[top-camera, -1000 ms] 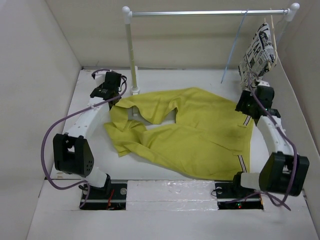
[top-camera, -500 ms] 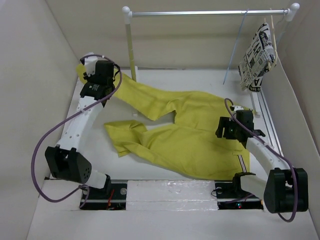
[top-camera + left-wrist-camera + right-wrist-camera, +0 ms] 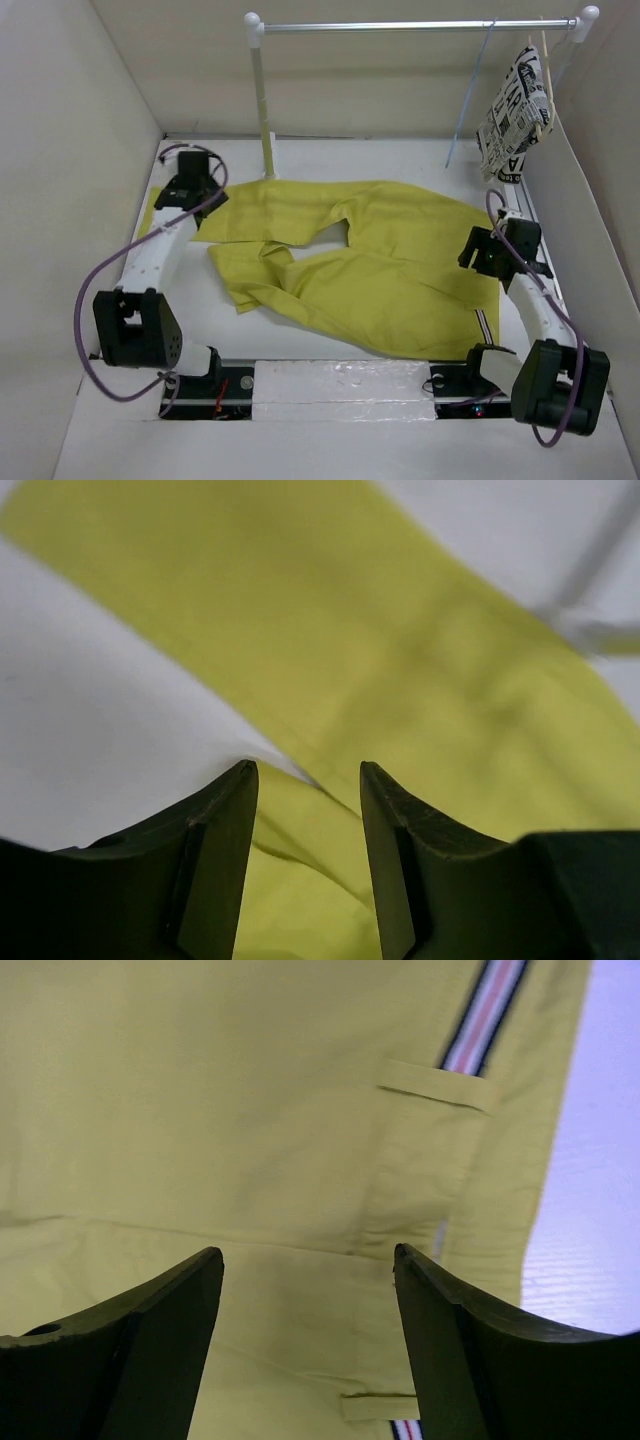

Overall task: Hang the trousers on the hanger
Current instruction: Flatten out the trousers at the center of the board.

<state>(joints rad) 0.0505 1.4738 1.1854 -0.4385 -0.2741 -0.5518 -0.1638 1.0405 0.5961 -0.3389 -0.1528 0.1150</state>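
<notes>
Table [image 3: 340,155] carries the trousers [image 3: 400,280], spread out with the legs to the left and the striped waistband to the right, probably so that each arm can reach one end. The rail [image 3: 400,26] stands at the rear. The hanger [image 3: 469,95] hangs from it bare, well apart from the trousers. Left gripper [image 3: 305,770]: jaws parted over a leg's edge, holding nothing. Right gripper [image 3: 305,1255]: jaws wide apart above the waistband, likewise empty. Judgement: hanging not yet begun.

Plain beige walls [image 3: 60,120] on three sides, white table [image 3: 400,165], clothes rail [image 3: 400,25] across the back, even light.
</notes>
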